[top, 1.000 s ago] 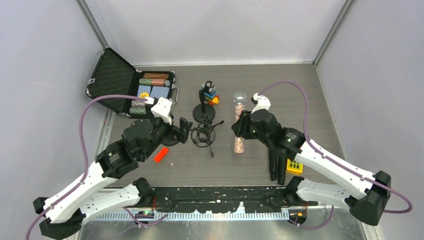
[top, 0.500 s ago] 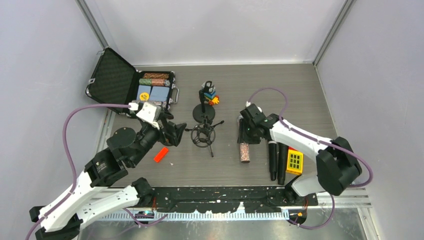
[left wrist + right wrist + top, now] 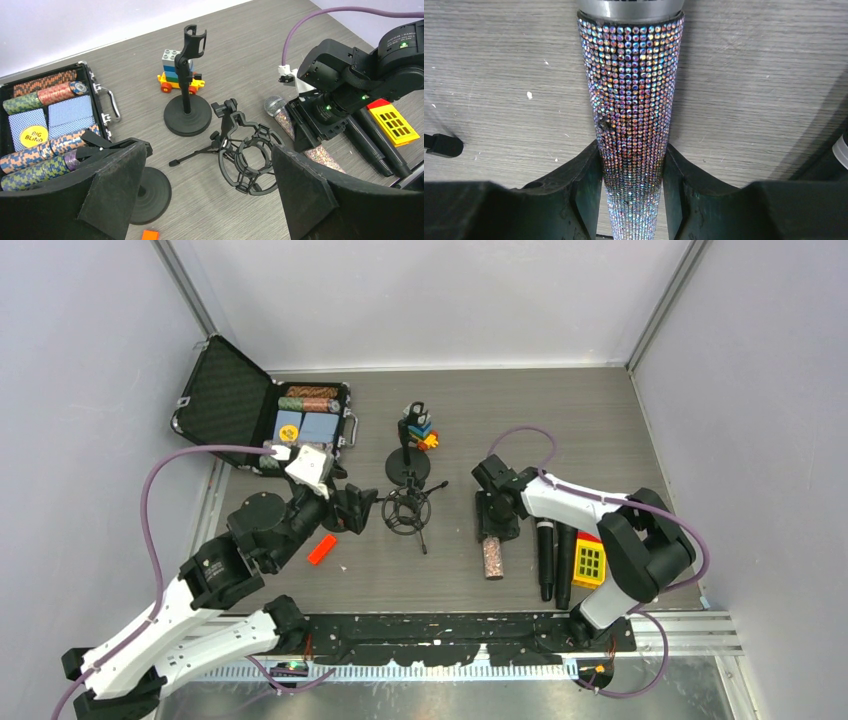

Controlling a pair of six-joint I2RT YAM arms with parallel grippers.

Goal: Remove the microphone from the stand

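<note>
Rhinestones cover the microphone [image 3: 492, 556], which in the top view sits low over the table [image 3: 620, 440] with its tail toward the near edge. It is well apart from the stand [image 3: 408, 466], whose clip [image 3: 418, 412] is empty. The right gripper [image 3: 497, 518] clamps the barrel around its middle, just beside two black microphones [image 3: 553, 560] that lie parallel to it. The left gripper [image 3: 360, 510] hovers by the shock mount [image 3: 405, 510], spread wide and holding nothing. Removal looks done, so I judge the step in hand to be laying the microphone down.

In the left wrist view the clip gapes bare in front of the Duplo bricks [image 3: 172, 65]. The microphone's mesh head [image 3: 274, 105] pokes out beside the right gripper, near the shock mount's ring. The left fingers [image 3: 115, 190] stand far apart with nothing between them.

In the right wrist view both fingers [image 3: 584, 185] press the tapering sparkly barrel from either side, below the silver collar [image 3: 631, 10]. I cannot tell whether the barrel touches the wood.

To do this well, lower until the barrel rests along its length, keeping it parallel to the black microphones. Then ease the jaws apart and back straight up. A tapered barrel will likely roll in a curve if dropped or nudged, and the stones may catch on the pads.
</note>
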